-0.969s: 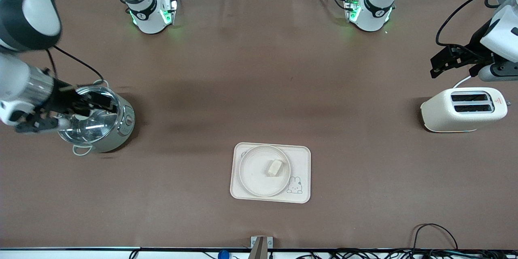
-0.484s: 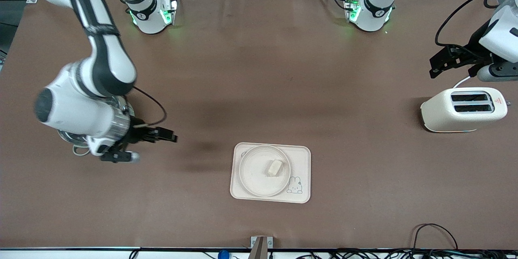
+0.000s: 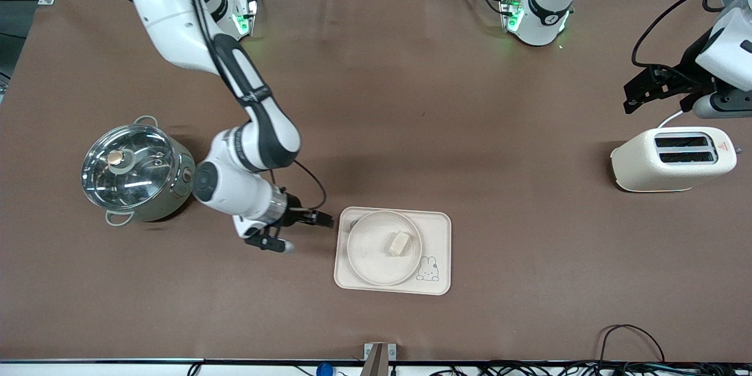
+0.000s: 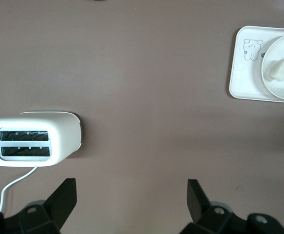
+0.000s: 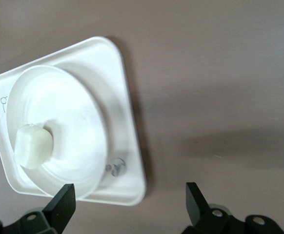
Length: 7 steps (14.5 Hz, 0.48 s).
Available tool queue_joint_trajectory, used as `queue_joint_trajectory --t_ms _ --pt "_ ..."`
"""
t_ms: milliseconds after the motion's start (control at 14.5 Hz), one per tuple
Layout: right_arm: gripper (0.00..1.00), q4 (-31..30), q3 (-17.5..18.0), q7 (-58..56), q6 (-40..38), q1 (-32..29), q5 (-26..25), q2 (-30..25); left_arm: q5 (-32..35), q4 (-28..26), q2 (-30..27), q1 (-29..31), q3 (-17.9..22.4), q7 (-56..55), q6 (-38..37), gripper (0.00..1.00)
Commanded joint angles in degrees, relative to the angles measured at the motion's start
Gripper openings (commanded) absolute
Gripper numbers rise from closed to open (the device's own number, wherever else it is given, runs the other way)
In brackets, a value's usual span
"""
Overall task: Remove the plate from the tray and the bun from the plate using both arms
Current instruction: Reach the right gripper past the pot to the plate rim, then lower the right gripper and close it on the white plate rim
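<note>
The plate (image 3: 370,252) sits on a rectangular cream tray (image 3: 437,229) with a rabbit drawing. The bun (image 3: 398,244) lies on the plate. My right gripper (image 3: 323,220) is open and empty, low over the table beside the tray's edge toward the right arm's end. In the right wrist view its tips (image 5: 130,202) frame a corner of the tray (image 5: 132,161), with the plate (image 5: 69,112) and the bun (image 5: 33,145) close by. My left gripper (image 3: 637,94) is open and empty, waiting above the table beside the toaster. The left wrist view shows the left gripper (image 4: 132,195), the plate (image 4: 278,90) and the bun (image 4: 281,69).
A steel pot with a glass lid (image 3: 132,173) stands toward the right arm's end. A cream toaster (image 3: 672,158) stands toward the left arm's end, also in the left wrist view (image 4: 32,139). Cables lie along the table edge nearest the front camera (image 3: 628,335).
My right arm has swung from over the pot across the table to beside the tray, uncovering the pot. The left arm, plate and bun have not moved.
</note>
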Motion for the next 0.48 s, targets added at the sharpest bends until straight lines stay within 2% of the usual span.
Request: queue_joint_trajectory --t_ms 0,138,277,415 --pt "0.93 10.7 -0.5 1.1 0.3 1.0 1.0 7.1 -0.8 0.7 0.2 0.3 -0.1 0.7 0.0 1.0" --pt "0.83 12.1 -0.5 0.6 2.4 1.3 1.0 8.9 -0.9 0.7 0.2 0.2 -0.1 0.7 0.0 1.0" --pt "0.61 12.1 -0.5 0.2 3.5 1.5 0.9 9.2 -0.9 0.7 0.2 0.2 -0.1 0.7 0.0 1.0" --pt "0.46 12.3 -0.5 -0.4 3.5 1.7 0.8 9.6 -0.9 0.7 0.2 0.3 -0.1 0.8 0.0 1.0"
